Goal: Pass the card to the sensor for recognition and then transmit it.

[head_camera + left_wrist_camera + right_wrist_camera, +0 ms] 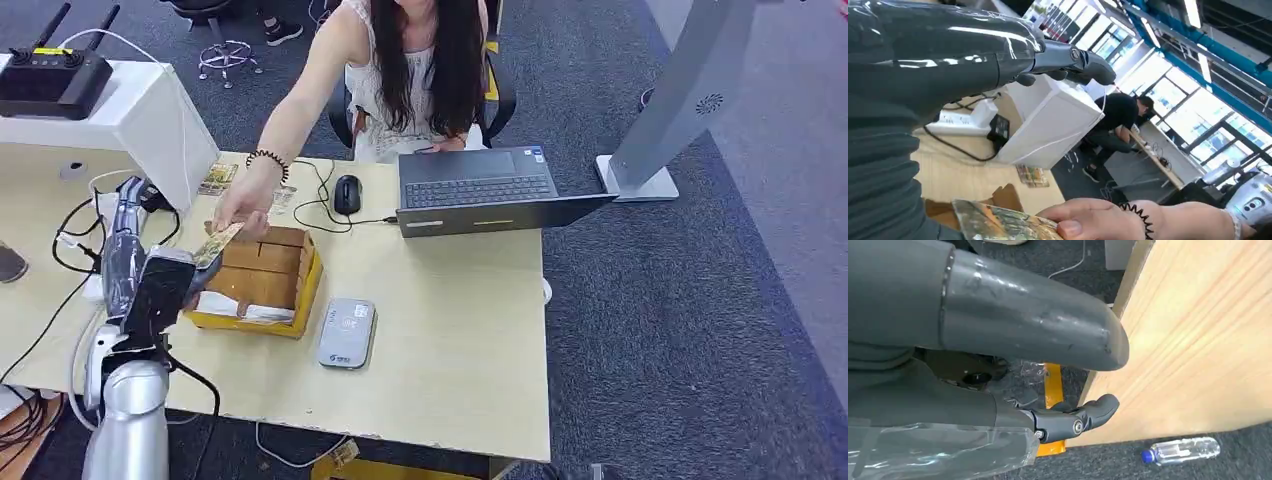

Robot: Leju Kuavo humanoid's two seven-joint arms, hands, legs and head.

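Person's hand (pixel 243 205) holds one card beside the open left hand (pixel 160 290) fingers; right hand (pixel 998 370) fingers hold nothing.

Evenly bright indoor light, soft shadows beside the laptop (pixel 480 190), blown-out windows (pixel 1168 95) in the left wrist view, close hand (pixel 998 325) blurred.

This is an open-plan office. A pale wooden worktop (pixel 450 330) carries an open dark laptop (pixel 485 190) and a black mouse (pixel 346 193), grey carpet (pixel 700 330) covers the floor, and the left wrist view shows large windows (pixel 1168 95) and a person at a long desk (pixel 1153 160).
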